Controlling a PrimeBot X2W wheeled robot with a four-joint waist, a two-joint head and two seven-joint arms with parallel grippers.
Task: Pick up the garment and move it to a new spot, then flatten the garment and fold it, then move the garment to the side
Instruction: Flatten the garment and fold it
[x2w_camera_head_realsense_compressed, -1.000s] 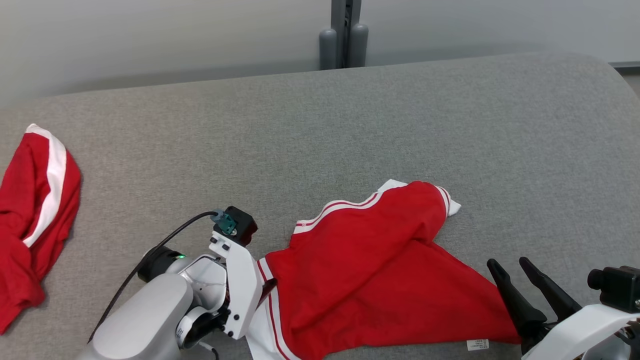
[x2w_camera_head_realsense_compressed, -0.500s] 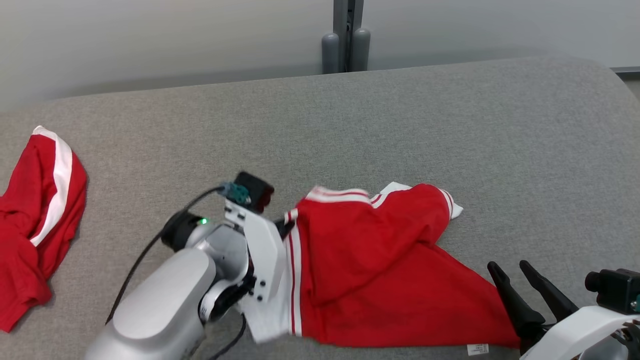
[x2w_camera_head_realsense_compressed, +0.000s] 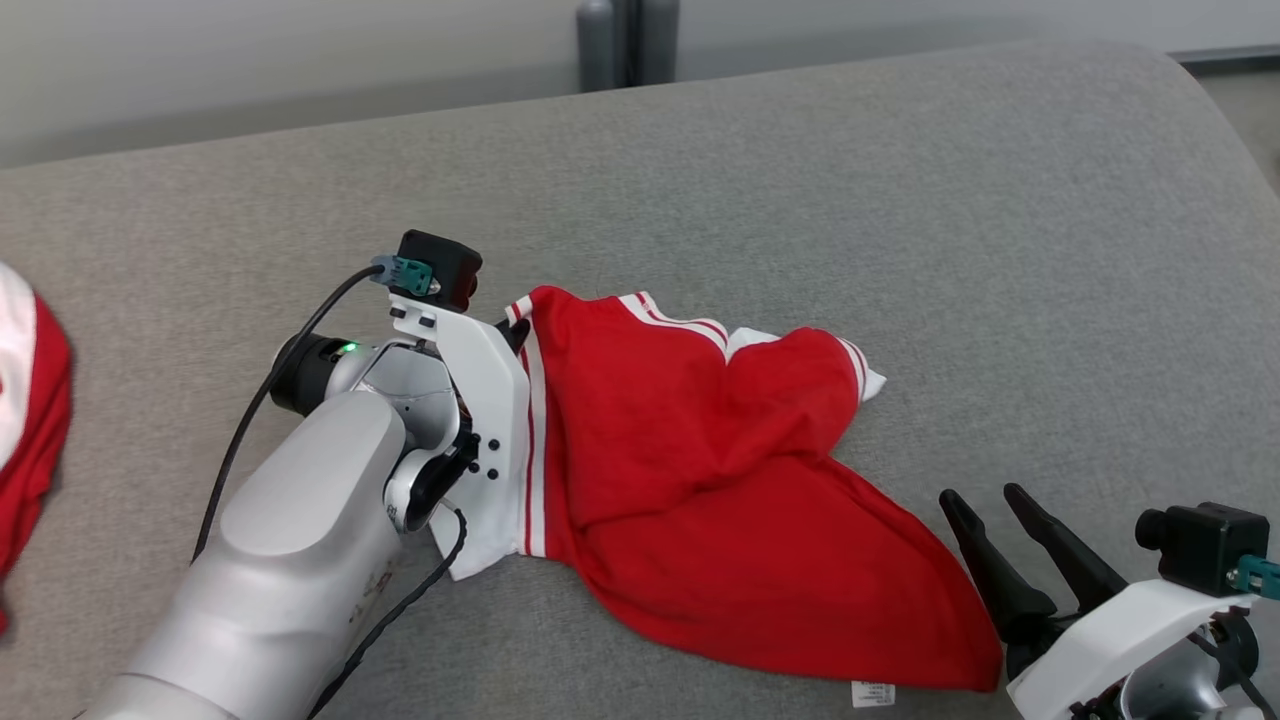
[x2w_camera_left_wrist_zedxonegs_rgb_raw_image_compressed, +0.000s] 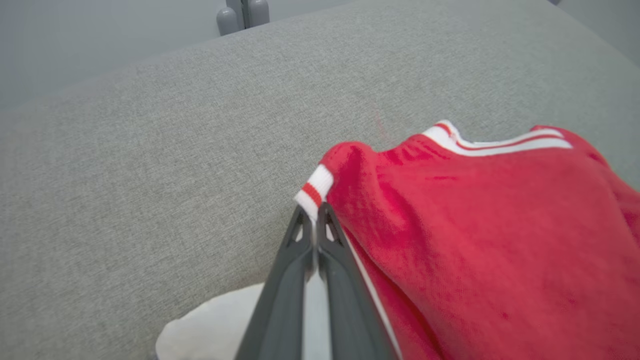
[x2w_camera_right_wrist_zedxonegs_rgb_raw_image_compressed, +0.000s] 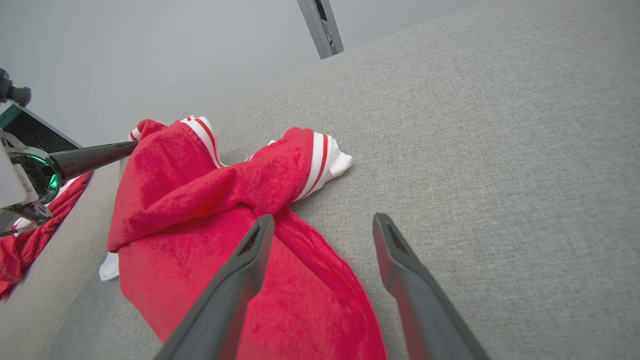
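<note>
The garment (x2w_camera_head_realsense_compressed: 700, 470) is red with white striped trim and lies crumpled on the grey padded surface (x2w_camera_head_realsense_compressed: 900, 200). My left gripper (x2w_camera_left_wrist_zedxonegs_rgb_raw_image_compressed: 315, 212) is shut on the white-and-red striped trim at the garment's left edge, and that edge is lifted off the surface. In the head view the left gripper (x2w_camera_head_realsense_compressed: 512, 325) sits at the garment's upper left corner, mostly behind its white mount. My right gripper (x2w_camera_head_realsense_compressed: 985, 505) stands open at the lower right, over the garment's right corner, with nothing between its fingers. In the right wrist view the garment (x2w_camera_right_wrist_zedxonegs_rgb_raw_image_compressed: 210, 225) spreads under the left finger.
A second red garment with a white band (x2w_camera_head_realsense_compressed: 25, 430) lies at the far left edge. A grey post (x2w_camera_head_realsense_compressed: 625, 40) stands behind the surface. Bare grey surface stretches to the right and far side. A white label (x2w_camera_head_realsense_compressed: 872, 692) hangs at the garment's near hem.
My left gripper has shut on the striped trim and carried that edge up and away from me, bunching the garment. The head camera has shifted. The right gripper stays open.
</note>
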